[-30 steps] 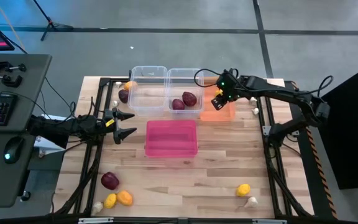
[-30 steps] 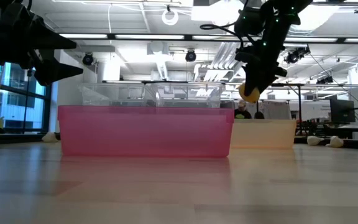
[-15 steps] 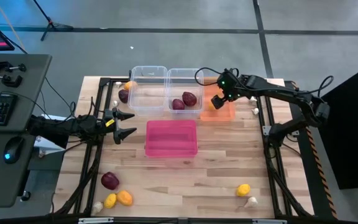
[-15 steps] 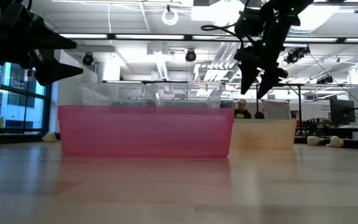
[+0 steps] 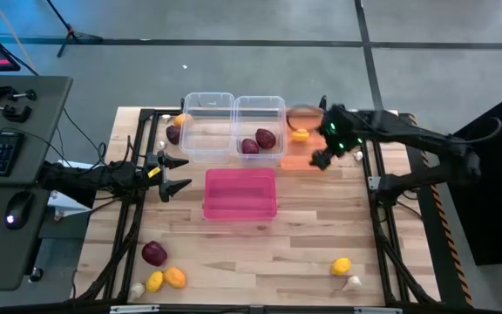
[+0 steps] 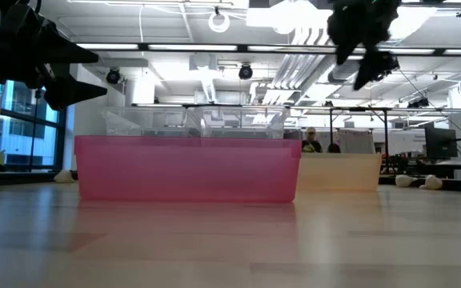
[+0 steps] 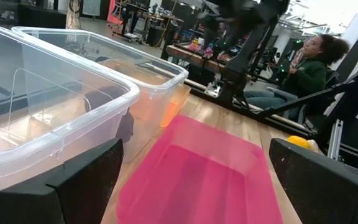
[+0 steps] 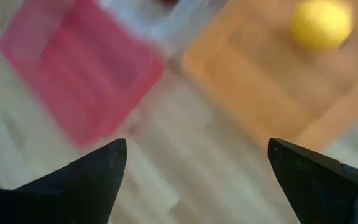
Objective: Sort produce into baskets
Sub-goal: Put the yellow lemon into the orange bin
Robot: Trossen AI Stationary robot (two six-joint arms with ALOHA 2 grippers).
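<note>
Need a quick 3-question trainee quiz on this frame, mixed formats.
1. True or false: the pink bin holds a lemon.
2. How many red onions lie in the right-hand clear bin? A) none B) two C) four
3. Fill in: the lemon lies in the ___ bin.

Key: 1 false, it looks empty. 2 B. 3 orange; the right pincer, open, is above that bin's near edge. The left pincer waits open left of the pink bin.

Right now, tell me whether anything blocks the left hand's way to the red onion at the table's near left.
Nothing visible does. The left hand hovers open by the pink bin, and only bare table lies between it and the red onion. Two yellow fruits lie past the onion, not in the way.
</note>
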